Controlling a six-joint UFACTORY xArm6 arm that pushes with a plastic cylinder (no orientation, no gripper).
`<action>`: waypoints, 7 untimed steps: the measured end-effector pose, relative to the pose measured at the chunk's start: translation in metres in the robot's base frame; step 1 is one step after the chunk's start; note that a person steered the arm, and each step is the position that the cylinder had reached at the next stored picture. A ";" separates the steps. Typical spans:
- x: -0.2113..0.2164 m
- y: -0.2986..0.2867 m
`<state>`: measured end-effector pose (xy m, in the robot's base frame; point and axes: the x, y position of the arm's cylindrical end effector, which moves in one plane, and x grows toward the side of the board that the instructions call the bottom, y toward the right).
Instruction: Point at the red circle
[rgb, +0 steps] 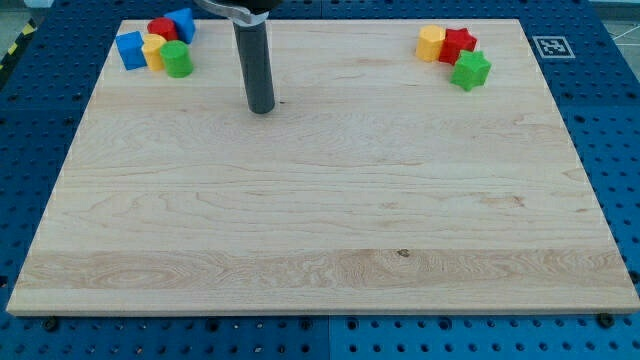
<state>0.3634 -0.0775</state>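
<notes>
The red circle (161, 28) sits in a cluster at the view's top left, touching a yellow block (155, 50), a green round block (177, 60), a blue cube (130, 49) and another blue block (184, 23). My tip (261, 108) rests on the wooden board, to the right of and below that cluster, about a hand's width from the green round block. The rod rises from it toward the view's top.
A second cluster lies at the view's top right: a yellow block (431, 43), a red star (458, 45) and a green star (471, 70). The wooden board (320, 230) lies on a blue perforated table. A printed marker (551, 46) sits beyond the board's top right corner.
</notes>
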 end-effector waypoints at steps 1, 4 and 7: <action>-0.064 0.000; -0.172 -0.021; -0.171 -0.034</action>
<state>0.1923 -0.1114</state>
